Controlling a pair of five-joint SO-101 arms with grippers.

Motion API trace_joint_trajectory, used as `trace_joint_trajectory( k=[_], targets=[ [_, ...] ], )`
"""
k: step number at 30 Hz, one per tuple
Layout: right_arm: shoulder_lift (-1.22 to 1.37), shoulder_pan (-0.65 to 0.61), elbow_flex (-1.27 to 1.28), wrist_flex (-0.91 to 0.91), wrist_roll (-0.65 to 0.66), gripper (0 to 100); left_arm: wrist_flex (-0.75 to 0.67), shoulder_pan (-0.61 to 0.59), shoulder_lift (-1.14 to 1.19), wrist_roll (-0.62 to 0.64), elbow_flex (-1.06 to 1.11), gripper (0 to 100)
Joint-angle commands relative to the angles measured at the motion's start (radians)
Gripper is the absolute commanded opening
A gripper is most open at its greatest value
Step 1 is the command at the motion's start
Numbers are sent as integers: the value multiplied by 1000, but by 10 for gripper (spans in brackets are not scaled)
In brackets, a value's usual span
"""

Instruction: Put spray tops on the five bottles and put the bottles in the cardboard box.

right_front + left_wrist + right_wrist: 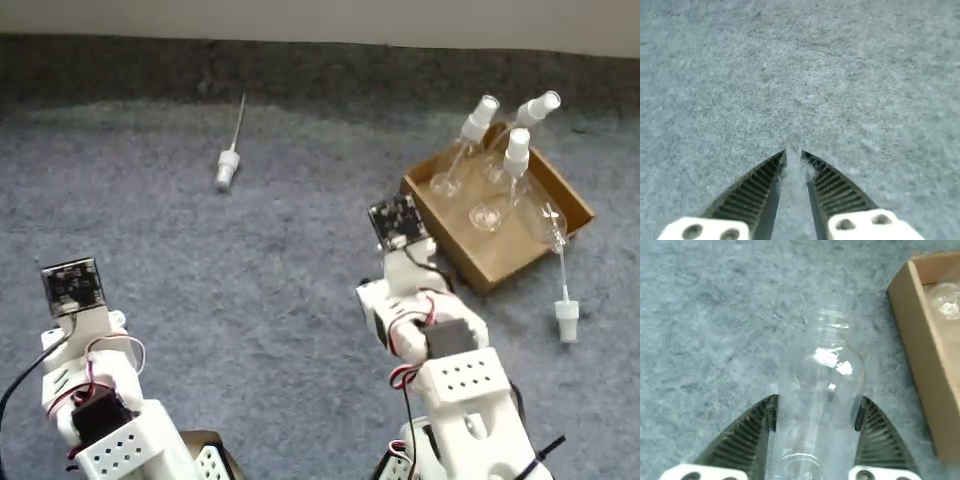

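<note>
Grey carpet [715, 315] by the cardboard box [912, 335] was where your right gripper [818, 399] squeezed a bare bottle [827, 365], likely so a spray top [566, 318] could go on, while your left gripper [793, 152] sat pinched together, empty.

The high view looks steeply down on the worktop [250, 260]. Both wrist views face it from close, and the right one shares the cardboard box [922, 355] with the high view.

— Where can a hand pass?
— Over the grey surface [300, 230] between both arms and the far spray top [229, 166].
— The cardboard box [505, 270]?
— Three capped bottles [510, 180] crowd its far side. A clear bottle [830, 365] fills the right hand [817, 401].
</note>
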Motion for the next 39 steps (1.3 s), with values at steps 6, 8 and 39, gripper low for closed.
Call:
trace_joint_trajectory(
  k=[6,8,39],
  targets=[
    [-39,-12,70,-206,-11,146,20,254,12,-135,-42,5],
    [-44,-12,91,-213,-12,146,69,271,12,-149,-102,5],
    [-47,-12,186,-298,-12,146,276,659,1339,-146,-1308,5]
  ],
)
